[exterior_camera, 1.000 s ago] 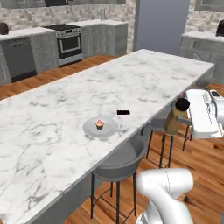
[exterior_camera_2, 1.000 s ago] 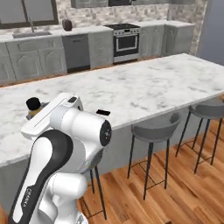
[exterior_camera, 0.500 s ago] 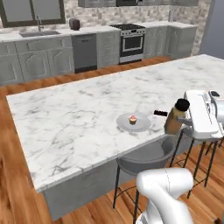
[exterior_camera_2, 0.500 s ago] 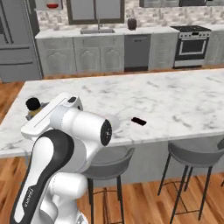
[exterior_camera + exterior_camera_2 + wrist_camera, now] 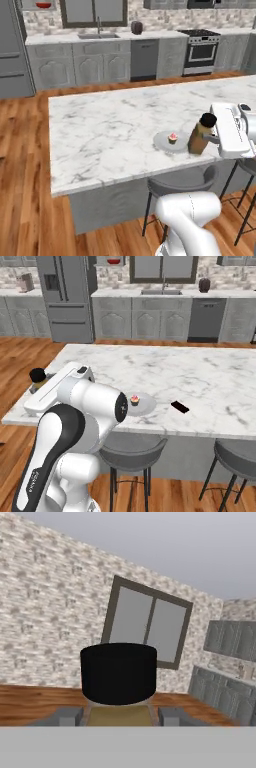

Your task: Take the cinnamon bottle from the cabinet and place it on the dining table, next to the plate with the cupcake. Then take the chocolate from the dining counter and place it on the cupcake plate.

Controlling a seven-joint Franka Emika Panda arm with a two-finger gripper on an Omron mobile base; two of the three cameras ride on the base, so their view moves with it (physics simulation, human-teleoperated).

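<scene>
Half of the first step is done: the gripper [image 5: 120, 717] grips the bottle [image 5: 201, 135] beside the plate [image 5: 165, 142], unreleased. Chocolate [image 5: 180, 406] lies untouched on the table [image 5: 105, 135].

- The white robot hand [image 5: 216, 137] reaches in from the right and is clamped on the slim brown bottle with a black round cap [image 5: 201, 135].
- The bottle stands upright over the white grey-veined marble bench [image 5: 110, 135], near its front edge.
- Just left of the bottle lies a small round light-grey plate [image 5: 163, 142] bearing a tiny pink-frosted cupcake [image 5: 173, 138].
- A grey stool [image 5: 180, 183] stands below that edge.
</scene>
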